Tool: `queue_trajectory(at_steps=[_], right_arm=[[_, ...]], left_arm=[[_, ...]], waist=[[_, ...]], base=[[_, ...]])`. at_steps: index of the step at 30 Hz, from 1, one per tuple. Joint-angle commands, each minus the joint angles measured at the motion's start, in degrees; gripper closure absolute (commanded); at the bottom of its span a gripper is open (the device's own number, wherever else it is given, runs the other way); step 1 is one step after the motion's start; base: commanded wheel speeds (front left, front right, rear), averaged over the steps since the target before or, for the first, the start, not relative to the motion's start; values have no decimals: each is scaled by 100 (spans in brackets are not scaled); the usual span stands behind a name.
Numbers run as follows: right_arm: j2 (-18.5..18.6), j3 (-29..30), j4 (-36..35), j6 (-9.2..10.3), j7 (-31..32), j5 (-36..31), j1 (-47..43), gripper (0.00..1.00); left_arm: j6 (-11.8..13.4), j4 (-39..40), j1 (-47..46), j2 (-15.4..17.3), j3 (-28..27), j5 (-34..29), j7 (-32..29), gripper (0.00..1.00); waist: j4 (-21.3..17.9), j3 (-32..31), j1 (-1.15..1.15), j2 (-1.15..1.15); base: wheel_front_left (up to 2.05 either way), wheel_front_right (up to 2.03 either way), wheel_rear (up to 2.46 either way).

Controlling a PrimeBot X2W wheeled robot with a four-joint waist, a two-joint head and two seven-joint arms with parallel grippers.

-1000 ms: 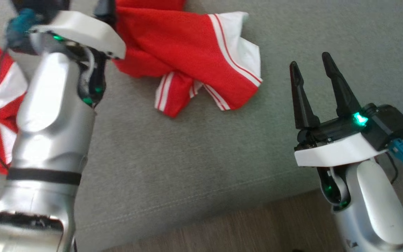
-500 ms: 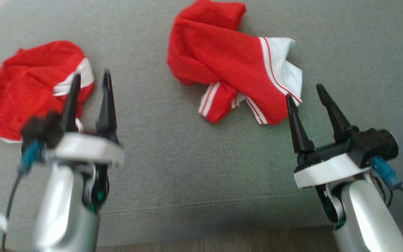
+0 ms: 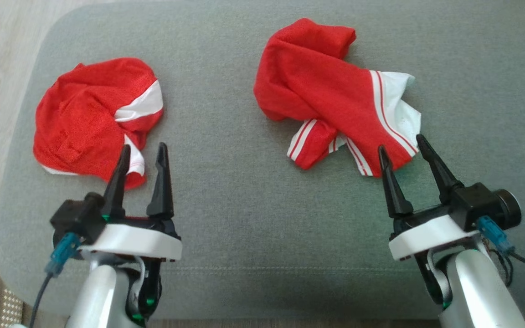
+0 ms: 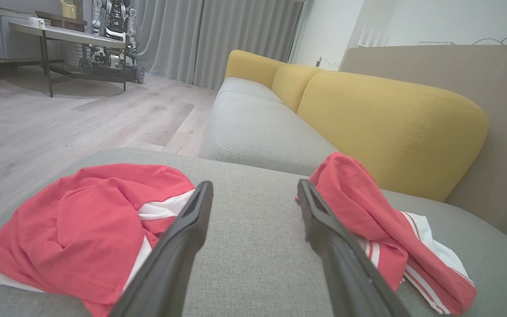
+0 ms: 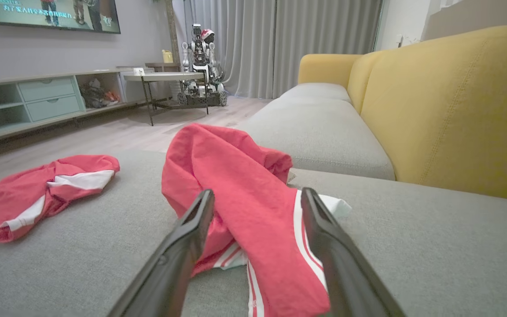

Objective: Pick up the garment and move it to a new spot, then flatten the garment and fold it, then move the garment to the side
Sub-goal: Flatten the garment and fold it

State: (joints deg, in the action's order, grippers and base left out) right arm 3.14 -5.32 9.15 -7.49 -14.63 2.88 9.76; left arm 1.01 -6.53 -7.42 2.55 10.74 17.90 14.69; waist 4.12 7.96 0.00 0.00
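Both garments lie on the grey seat cushion (image 3: 253,218), neither one lifted; the crumpled red garment (image 3: 321,91) sits toward the cushion's back edge, right of the middle, bunched into a thick diagonal roll with its white, red-striped trim spilling out on the right side; I read the same heap in the right wrist view (image 5: 236,176), standing up in folds with striped hems at its near end. The second red garment (image 3: 89,118) lies close to the cushion's left edge, a flatter rounded bundle with a white band across it. My left gripper (image 3: 144,146) hovers above the front-left part of the cushion, fingers spread and empty; one fingertip overlaps that bundle's near edge in the head view, contact I cannot tell. From the left wrist the left gripper (image 4: 254,185) frames bare cushion, the second red garment (image 4: 82,220) to one side and the crumpled red garment (image 4: 359,207) to the other. My right gripper (image 3: 401,142) is likewise spread wide, gripping nothing, tips at the near hem of the crumpled heap; touching or just above, I cannot say. A yellow backrest (image 4: 390,123) rises behind the cushion's back edge.
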Motion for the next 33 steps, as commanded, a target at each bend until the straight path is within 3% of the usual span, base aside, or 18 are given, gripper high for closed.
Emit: queue_trajectory(at_steps=[1,22,23,24,27,33], right_arm=[[-26,-47,-60,0,-37,-102,144,0],[-26,767,2675,0,-36,-1474,1582,0],[-26,836,2816,0,-32,-1491,1642,47],[-26,909,2929,0,-32,-1515,1705,100],[-26,1116,3060,0,-34,-1460,1894,100],[-26,1829,2583,0,-36,-1534,2059,100]], left_arm=[[21,206,-139,34,-106,-41,30,0],[149,42,-366,33,425,71,30,0],[156,41,-370,33,432,79,30,0],[162,40,-373,33,436,84,30,0],[184,29,-373,33,431,91,30,0],[196,-9,-353,33,404,100,30,0]], waist=[[67,60,0,0],[683,613,0,0],[694,616,0,0],[698,616,0,0],[676,602,0,0],[485,460,0,0]], base=[[0,0,0],[0,0,0],[0,0,0],[0,0,0],[0,0,0],[0,0,0]])
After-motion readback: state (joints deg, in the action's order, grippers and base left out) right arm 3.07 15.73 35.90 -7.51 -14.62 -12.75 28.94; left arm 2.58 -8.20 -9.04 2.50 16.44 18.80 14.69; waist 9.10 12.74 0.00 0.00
